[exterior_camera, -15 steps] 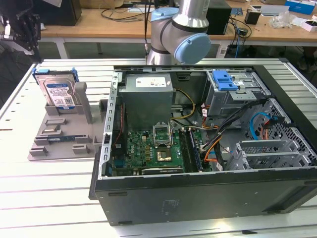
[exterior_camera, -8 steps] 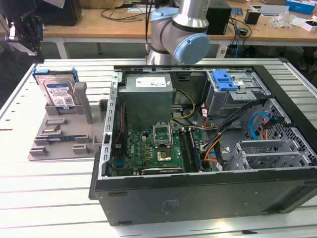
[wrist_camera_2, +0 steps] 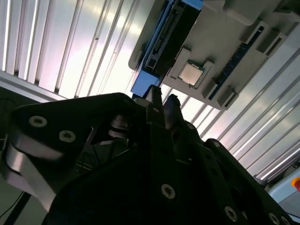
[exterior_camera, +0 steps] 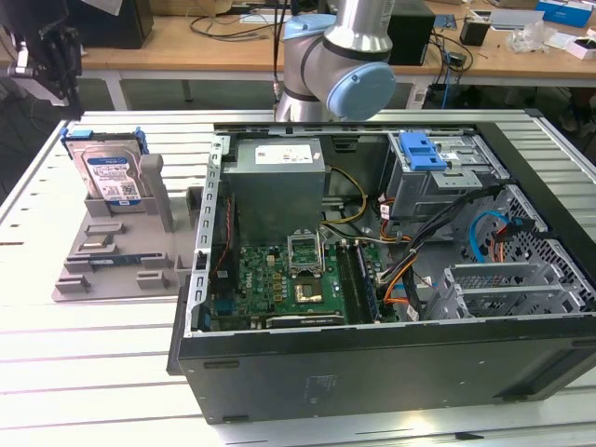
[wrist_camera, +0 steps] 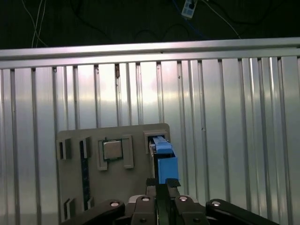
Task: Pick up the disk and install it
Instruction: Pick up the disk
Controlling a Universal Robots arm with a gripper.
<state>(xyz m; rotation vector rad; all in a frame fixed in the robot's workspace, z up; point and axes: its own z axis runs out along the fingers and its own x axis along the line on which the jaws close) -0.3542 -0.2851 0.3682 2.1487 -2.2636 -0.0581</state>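
The disk (exterior_camera: 110,175) stands upright in the grey fixture (exterior_camera: 84,279), to the exterior view's left of the open computer case (exterior_camera: 372,372). In the first wrist view the gripper (wrist_camera: 162,185) hangs clear of the disk's blue carrier, jaws closed together on nothing.

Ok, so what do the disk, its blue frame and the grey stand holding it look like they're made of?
The disk: bare silvery casing, probably aluminium, under a white-and-blue label, likely paper. Its blue carrier: bright, evenly coloured, likely moulded plastic. The stand: matte grey with blocky slots, probably plastic, perhaps 3D-printed.
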